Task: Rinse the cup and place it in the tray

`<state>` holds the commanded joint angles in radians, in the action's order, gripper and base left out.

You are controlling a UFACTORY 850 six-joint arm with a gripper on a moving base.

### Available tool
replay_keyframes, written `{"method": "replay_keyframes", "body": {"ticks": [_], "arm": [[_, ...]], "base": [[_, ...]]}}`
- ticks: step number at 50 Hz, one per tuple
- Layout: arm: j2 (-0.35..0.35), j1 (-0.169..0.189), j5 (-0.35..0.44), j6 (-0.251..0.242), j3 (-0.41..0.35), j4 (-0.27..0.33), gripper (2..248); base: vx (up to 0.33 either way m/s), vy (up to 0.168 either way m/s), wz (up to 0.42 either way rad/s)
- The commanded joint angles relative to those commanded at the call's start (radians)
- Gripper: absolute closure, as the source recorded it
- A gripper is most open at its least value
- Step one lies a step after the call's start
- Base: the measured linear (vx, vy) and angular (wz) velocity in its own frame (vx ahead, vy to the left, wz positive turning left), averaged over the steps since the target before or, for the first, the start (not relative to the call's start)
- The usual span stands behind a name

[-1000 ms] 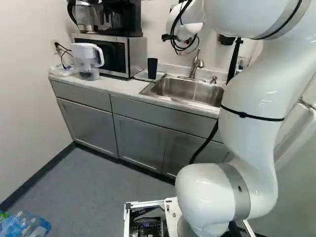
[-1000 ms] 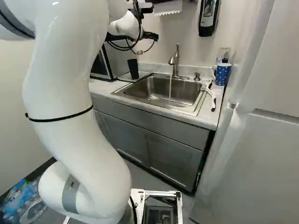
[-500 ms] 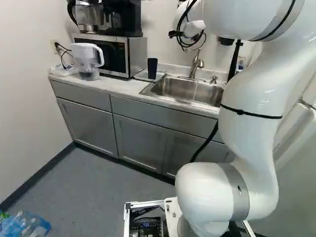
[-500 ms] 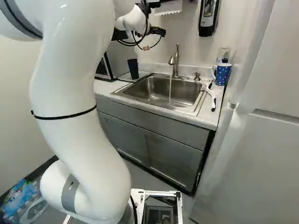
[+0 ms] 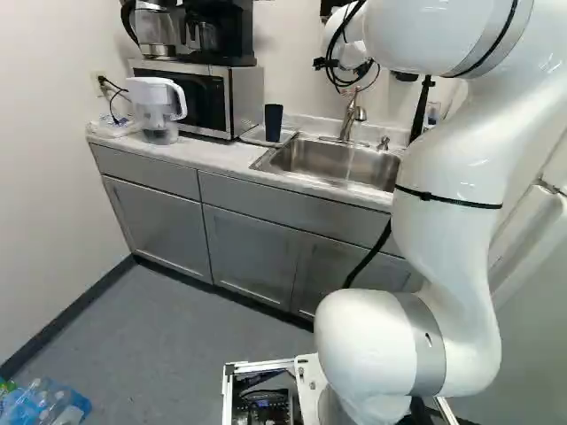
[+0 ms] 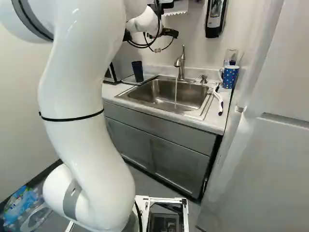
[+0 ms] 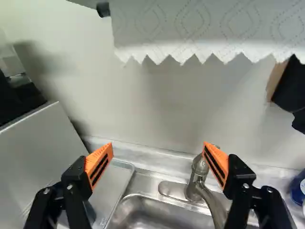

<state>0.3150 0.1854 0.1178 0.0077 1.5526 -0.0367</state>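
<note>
Dark, tapered, plastic-looking cup (image 5: 273, 123): upright on flat, light-coloured tray (image 5: 252, 135), beside stainless-steel sink (image 5: 283, 154) set in pale, marbled table (image 5: 213, 158). Pos. of cup & tray unchg. since last pics. Chg.: far end of white, jointed arm (image 5: 447, 195) has shifted toward the curved metal faucet (image 5: 352, 113). Base has not moved. Jaws not readable in left base view.

Right base view: same shift; upper arm & wrist have swung toward the faucet side, away from cup. Thin, clear water stream (image 6: 175, 94) still runs into sink. Blue, white-dotted mug (image 6: 230, 76) & white, long-handled brush (image 6: 217, 99) std. by, on far side of sink, untouched. Meaning for task: cup placement prob. complete; water shut-off prob. remains.

Wrist view: black gripper (image 7: 158, 147) has its orange-padded jaws spread wide, nothing btwn them. Faucet lies beyond & below, close to one finger's line of sight. Dark shape on tray, partly masked by other finger, prob. cup. White, zigzag-edged paper towel (image 7: 205, 33) hangs ahead. Next (judged): approach faucet lever w/ care; avoid snagging towel or knocking spout. Confirm clearance before descent.
</note>
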Motion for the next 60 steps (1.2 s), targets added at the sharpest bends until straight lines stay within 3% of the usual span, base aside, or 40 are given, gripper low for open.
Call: {"method": "replay_keyframes", "body": {"ticks": [14,45,60], "arm": [[0.060,0.019,0.000,0.000,0.043,0.000,3],[0.210,0.046,0.000,0.000,0.225,0.000,3],[0.219,0.046,-0.010,0.000,0.237,0.000,3]], "base": [[0.000,0.000,0.000],[0.000,0.000,0.000],[0.000,0.000,0.000]]}}
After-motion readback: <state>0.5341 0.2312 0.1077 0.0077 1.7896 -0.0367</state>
